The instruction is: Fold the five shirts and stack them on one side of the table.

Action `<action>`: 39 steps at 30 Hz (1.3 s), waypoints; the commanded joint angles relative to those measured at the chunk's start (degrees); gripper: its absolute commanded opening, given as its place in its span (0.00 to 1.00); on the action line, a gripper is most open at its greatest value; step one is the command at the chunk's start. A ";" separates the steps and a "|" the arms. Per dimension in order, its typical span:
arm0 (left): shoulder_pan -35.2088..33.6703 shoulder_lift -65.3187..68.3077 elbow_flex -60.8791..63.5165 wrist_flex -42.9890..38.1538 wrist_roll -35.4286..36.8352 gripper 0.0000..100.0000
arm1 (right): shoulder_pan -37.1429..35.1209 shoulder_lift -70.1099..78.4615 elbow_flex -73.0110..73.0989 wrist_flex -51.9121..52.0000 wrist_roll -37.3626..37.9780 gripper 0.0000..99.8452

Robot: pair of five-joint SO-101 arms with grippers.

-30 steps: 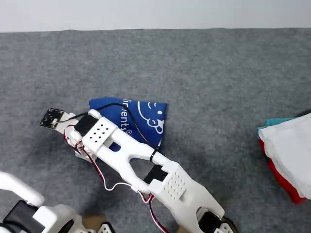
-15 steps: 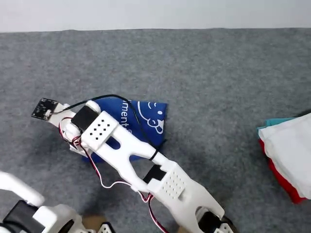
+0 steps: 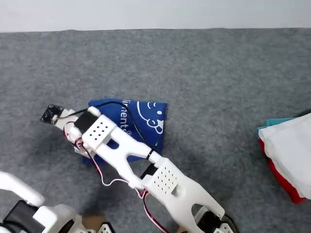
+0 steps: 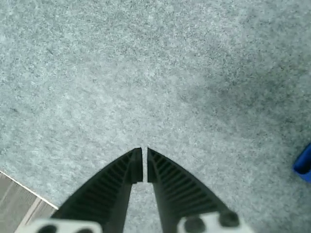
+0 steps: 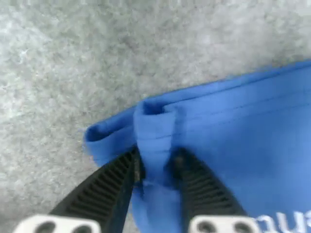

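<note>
Right claw [image 5: 155,162] pinches the blue shirt [image 3: 143,119] by its edge.
The shirt lies mid-table with bare grey table [image 3: 218,73] all around — the folded stack [image 3: 291,145] sits at the right edge. Left claw [image 4: 144,165] is squeezed narrow, holding nothing.

**White shells, black servos, loose wiring**

The right arm [image 3: 131,150] is white shells, two drilled with dot grids [image 3: 98,131], around black servo blocks [image 3: 85,122]. Red and white wires [image 3: 99,170] trail along it. A thin black cable [image 3: 138,128] reaches a small circuit board [image 3: 51,115] at 9 o'clock. At 7 o'clock the left arm [image 3: 22,189] is rounded white over black. The left gripper [image 4: 144,151] and right gripper [image 5: 155,158] share black ribbed fingers [image 4: 116,179] on white bases.
</note>
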 commanded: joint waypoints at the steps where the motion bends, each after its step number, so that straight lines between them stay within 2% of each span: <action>1: 1.49 -0.53 2.07 -0.79 0.00 0.03 | 1.98 -0.48 -7.47 2.95 0.79 0.02; 10: 5.01 -0.70 3.03 -0.88 0.09 0.03 | 2.86 -0.57 -15.82 13.76 3.78 0.01; 13: 5.63 -0.70 3.03 -0.97 0.18 0.03 | 2.77 -1.63 -14.95 13.76 3.78 0.01; 24: 5.54 -0.70 2.95 -0.97 0.18 0.03 | -5.49 -6.11 -5.89 13.76 3.43 0.01; 34: 5.63 -0.70 2.95 -0.97 0.18 0.03 | -5.23 -5.14 -0.79 11.82 3.69 0.01; 39: 5.63 -0.70 2.95 -0.97 0.18 0.03 | -4.88 -0.84 -1.05 11.38 2.37 0.13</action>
